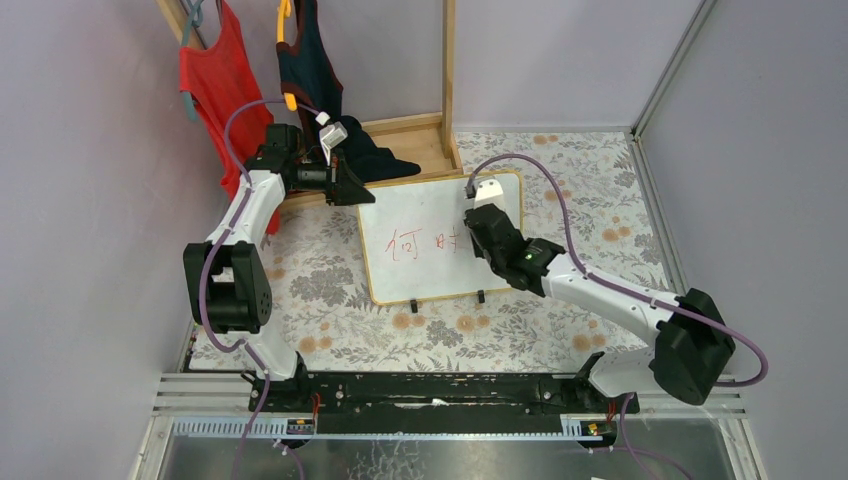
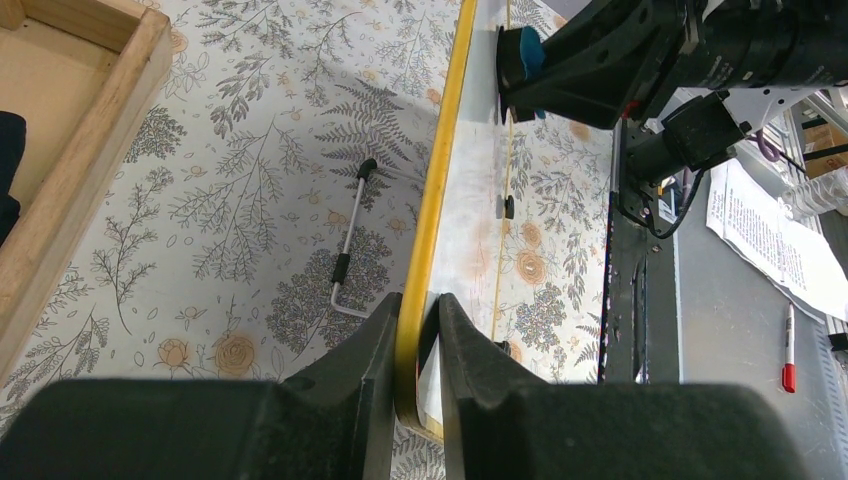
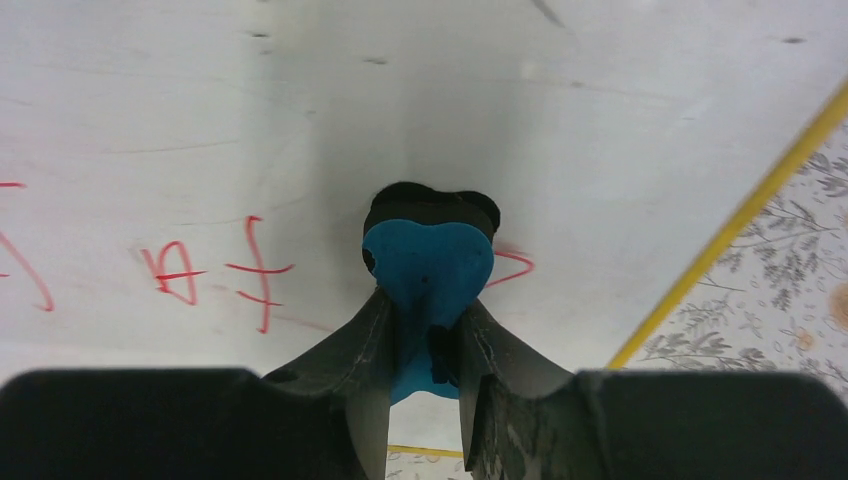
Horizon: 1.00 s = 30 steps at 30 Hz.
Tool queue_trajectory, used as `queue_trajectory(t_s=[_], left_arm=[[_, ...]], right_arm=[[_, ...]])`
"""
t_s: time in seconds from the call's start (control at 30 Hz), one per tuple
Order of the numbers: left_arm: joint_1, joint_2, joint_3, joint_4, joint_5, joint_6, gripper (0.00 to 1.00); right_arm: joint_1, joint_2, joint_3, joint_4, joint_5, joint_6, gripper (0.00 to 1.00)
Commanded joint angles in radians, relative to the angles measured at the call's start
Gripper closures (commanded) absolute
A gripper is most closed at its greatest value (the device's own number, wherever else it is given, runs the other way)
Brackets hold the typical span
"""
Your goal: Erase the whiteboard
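Note:
The whiteboard [image 1: 420, 225] with a yellow frame stands tilted on the floral table, red characters [image 1: 408, 245] on its face. My left gripper [image 1: 352, 185] is shut on the board's upper left corner; in the left wrist view the fingers [image 2: 415, 345] pinch the yellow frame [image 2: 440, 180]. My right gripper [image 1: 482, 225] is shut on a blue eraser [image 3: 428, 262] and presses it against the board face [image 3: 500, 120]. Red strokes [image 3: 255, 270] lie left of the eraser, and a red mark [image 3: 515, 265] lies just right of it.
A wooden clothes rack base [image 1: 400, 140] with a red shirt [image 1: 215, 80] and a dark garment [image 1: 310, 60] stands behind the board. The board's metal stand leg rests on the table behind the board. A red marker [image 2: 789, 350] lies beyond the arm bases.

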Motion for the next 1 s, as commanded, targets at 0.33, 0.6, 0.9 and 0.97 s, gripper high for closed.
queue_trajectory(t_s=[0.33, 0.6, 0.9, 0.97], left_arm=[[-0.002, -0.028, -0.020, 0.011, -0.070, 0.022, 1.00], [-0.001, -0.029, -0.019, 0.004, -0.075, 0.032, 1.00], [-0.001, 0.000, -0.010, -0.059, -0.068, 0.114, 1.00], [-0.002, 0.003, -0.005, -0.073, -0.071, 0.133, 1.00]], right_arm=[[-0.033, 0.033, 0.074, 0.006, 0.041, 0.006, 1.00], [-0.125, -0.048, 0.042, -0.013, 0.043, -0.040, 1.00], [-0.125, -0.056, 0.017, -0.005, -0.066, -0.004, 1.00], [-0.123, -0.053, 0.012, 0.001, -0.120, 0.000, 1.00]])
